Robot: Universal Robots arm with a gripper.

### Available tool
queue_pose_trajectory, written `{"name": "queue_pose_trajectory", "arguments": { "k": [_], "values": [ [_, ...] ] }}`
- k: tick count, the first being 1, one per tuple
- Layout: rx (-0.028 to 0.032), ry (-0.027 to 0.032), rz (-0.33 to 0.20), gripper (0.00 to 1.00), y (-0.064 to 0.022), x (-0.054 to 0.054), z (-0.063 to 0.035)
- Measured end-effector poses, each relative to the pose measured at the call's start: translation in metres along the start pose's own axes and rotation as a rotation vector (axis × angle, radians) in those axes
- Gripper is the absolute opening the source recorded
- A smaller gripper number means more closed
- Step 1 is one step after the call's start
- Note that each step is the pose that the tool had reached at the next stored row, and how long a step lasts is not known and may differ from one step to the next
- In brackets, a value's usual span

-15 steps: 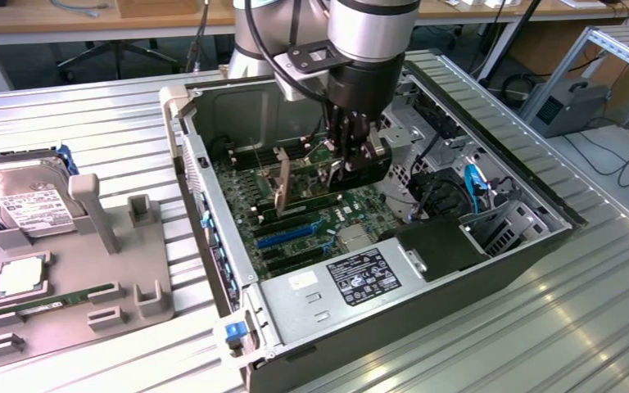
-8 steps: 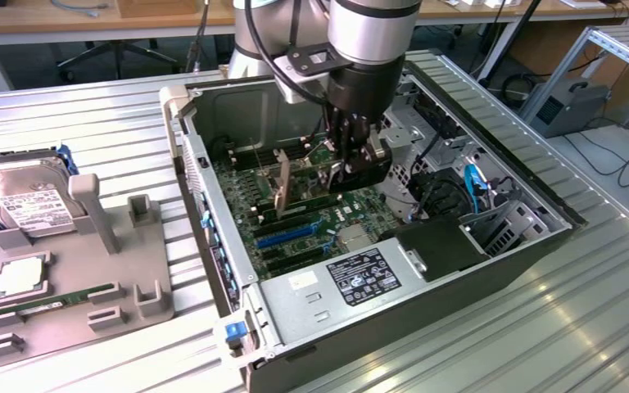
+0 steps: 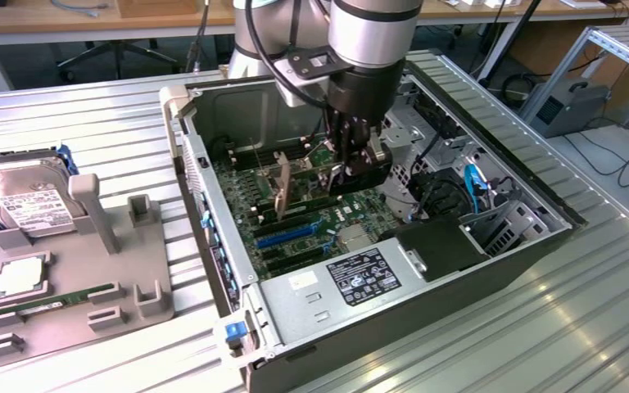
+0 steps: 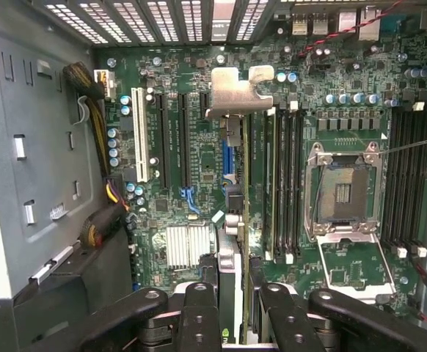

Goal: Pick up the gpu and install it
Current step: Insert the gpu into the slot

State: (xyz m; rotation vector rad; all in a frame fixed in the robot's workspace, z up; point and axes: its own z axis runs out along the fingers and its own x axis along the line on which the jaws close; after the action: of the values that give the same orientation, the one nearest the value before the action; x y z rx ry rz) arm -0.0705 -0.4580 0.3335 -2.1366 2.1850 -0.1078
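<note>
Gripper (image 3: 350,168), jaws partly closed on the upright gpu (image 4: 237,183), holding it edge-down inside the open computer case (image 3: 511,246), just over the motherboard (image 4: 199,154) slots. Hard drive (image 3: 25,201) stands in the grey holder tray (image 3: 128,286) beside the case.

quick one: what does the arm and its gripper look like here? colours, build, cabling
The arm is a thick silver-grey metal tube ending in a black wrist section, with a small grey box strapped to its side and black cables looping beside it. The gripper is black. In the wrist view its fingers are matte black jointed links with round pivot bolts.
</note>
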Motion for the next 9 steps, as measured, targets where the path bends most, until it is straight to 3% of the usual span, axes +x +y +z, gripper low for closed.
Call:
{"name": "queue_pose_trajectory", "arguments": {
  "k": [9],
  "values": [
    [-0.0001, 0.0002, 0.000, 0.27, 0.0002, 0.0017, 0.0019]
  ]
}}
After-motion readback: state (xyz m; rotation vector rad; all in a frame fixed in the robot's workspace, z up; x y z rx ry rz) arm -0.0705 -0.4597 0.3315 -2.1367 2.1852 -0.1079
